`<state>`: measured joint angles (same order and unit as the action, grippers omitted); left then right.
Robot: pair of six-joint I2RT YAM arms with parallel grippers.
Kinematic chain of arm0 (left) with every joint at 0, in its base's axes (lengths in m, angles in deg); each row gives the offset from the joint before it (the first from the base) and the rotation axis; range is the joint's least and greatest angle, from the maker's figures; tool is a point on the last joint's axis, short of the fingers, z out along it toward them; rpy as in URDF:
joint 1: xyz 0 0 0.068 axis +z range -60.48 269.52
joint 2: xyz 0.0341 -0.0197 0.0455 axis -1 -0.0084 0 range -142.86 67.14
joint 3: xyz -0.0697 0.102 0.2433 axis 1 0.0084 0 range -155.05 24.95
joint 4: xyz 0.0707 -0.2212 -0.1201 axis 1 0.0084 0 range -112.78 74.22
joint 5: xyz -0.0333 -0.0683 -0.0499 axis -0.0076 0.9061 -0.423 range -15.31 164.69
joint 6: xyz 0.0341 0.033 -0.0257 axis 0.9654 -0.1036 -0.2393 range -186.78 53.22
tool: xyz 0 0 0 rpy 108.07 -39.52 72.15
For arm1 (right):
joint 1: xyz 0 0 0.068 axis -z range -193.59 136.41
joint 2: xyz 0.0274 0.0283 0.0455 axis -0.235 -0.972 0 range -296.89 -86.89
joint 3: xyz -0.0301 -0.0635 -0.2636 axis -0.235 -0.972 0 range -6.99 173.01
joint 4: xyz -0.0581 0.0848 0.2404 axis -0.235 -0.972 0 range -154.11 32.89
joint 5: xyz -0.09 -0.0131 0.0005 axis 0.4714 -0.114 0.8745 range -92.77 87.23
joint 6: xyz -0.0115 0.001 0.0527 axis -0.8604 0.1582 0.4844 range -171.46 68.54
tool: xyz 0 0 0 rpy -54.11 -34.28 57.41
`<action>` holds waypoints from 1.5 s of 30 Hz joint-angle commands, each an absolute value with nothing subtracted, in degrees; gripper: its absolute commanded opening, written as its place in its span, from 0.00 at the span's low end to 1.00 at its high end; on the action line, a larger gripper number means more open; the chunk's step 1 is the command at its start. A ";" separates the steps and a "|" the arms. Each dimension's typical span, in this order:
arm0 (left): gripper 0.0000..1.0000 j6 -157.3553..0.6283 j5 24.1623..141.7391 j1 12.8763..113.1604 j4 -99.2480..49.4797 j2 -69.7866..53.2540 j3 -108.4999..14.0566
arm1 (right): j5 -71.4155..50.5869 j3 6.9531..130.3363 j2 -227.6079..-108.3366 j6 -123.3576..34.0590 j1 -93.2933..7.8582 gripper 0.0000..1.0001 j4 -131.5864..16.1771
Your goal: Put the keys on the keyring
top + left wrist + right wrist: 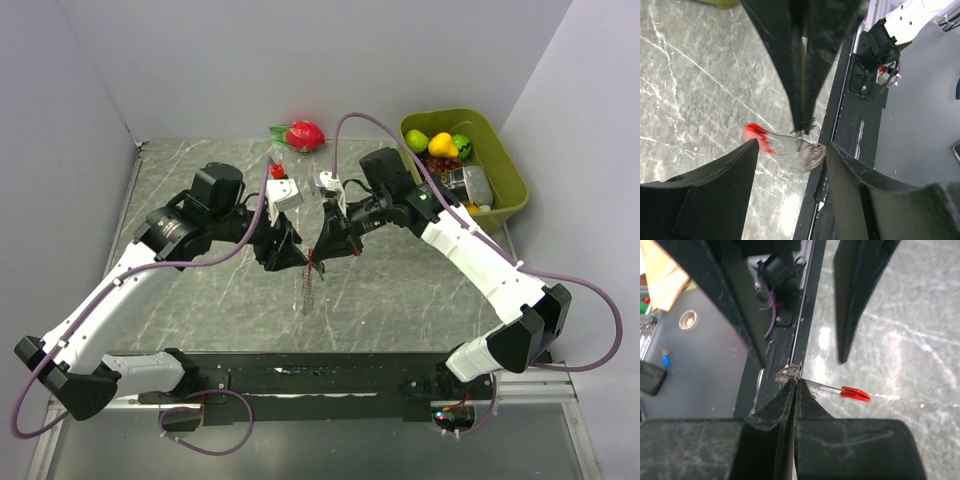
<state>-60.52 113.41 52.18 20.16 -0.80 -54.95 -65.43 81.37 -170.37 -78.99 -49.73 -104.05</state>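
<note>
Your left tool (791, 145) stands with its jaws apart, one finger on each side of the keyring (759, 136) and touching neither the red loop nor the metal, so it grips nothing; bring it in slowly and square to the wire, because a brush from either finger would probably set the ring swinging; the keyring itself hangs in the air above the tabletop (400, 295), between the two tools, its red crescent jutting out to one side of the pinch point and a blurred silvery bunch (809, 156) dangling just beside it; whether a key is already among that bunch I cannot tell, the metal being too small and out of focus, so check before you count the step done; in the overhead view a thin chain (308, 292) trails down from the ring toward the tabletop, and it looks easy to snag, so work clear of it; your right tool (795, 385) is clamped shut on the keyring's thin wire, right at its fingertips; that hold looks slight, so hold it steady and let the left do the moving.
</note>
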 commanded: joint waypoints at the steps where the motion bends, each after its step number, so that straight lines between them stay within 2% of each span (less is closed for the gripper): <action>1: 0.60 -57.47 113.10 51.99 23.80 -2.03 -60.48 | -67.64 82.75 -168.55 -82.40 -49.98 0.00 -107.74; 5: 0.54 -56.77 114.50 51.99 24.68 -4.57 -61.36 | -67.11 81.78 -167.84 -81.79 -49.89 0.00 -106.42; 18: 0.43 -55.71 116.18 51.46 25.29 -7.21 -61.36 | -65.62 79.50 -166.26 -78.97 -49.89 0.00 -101.32; 22: 0.36 -55.62 115.47 50.76 25.65 -7.83 -61.36 | -64.83 79.23 -165.99 -78.54 -49.89 0.00 -100.71; 25: 0.29 -55.62 115.21 50.32 25.82 -8.27 -61.36 | -64.74 79.06 -165.82 -78.53 -49.80 0.00 -100.61; 27: 0.19 -55.45 115.03 49.97 26.09 -8.71 -61.54 | -64.65 78.79 -165.64 -78.36 -49.80 0.00 -100.09; 29: 0.01 -55.62 113.98 49.70 26.17 -9.24 -61.89 | -64.47 78.79 -165.55 -78.36 -49.80 0.00 -100.09; 34: 0.01 -56.06 113.01 49.44 25.30 -9.07 -61.37 | -63.25 77.83 -164.59 -76.79 -49.54 0.01 -97.99; 35: 0.01 -56.32 112.05 49.44 24.08 -8.63 -60.93 | -62.11 77.39 -164.06 -75.47 -49.45 0.09 -96.41; 36: 0.01 -56.85 111.61 49.35 23.11 -8.01 -60.31 | -61.06 75.99 -162.84 -72.59 -49.45 0.26 -94.74; 38: 0.01 -60.08 108.81 49.44 15.77 -4.77 -56.28 | -58.24 74.23 -161.08 -69.93 -49.01 0.42 -89.38; 39: 0.01 -61.32 107.57 49.44 12.06 -3.36 -52.17 | -57.97 72.31 -159.16 -67.83 -48.92 0.56 -87.71; 41: 0.01 -64.74 106.07 49.44 5.82 1.38 -47.59 | -57.45 70.28 -157.21 -65.71 -48.22 0.68 -82.09; 42: 0.01 -65.55 104.33 49.44 -0.48 2.88 -43.56 | -57.27 68.44 -155.38 -63.70 -47.96 0.78 -80.24; 45: 0.01 -70.38 101.94 49.44 -12.35 9.03 -35.91 | -57.09 65.18 -152.47 -60.44 -46.73 0.86 -74.44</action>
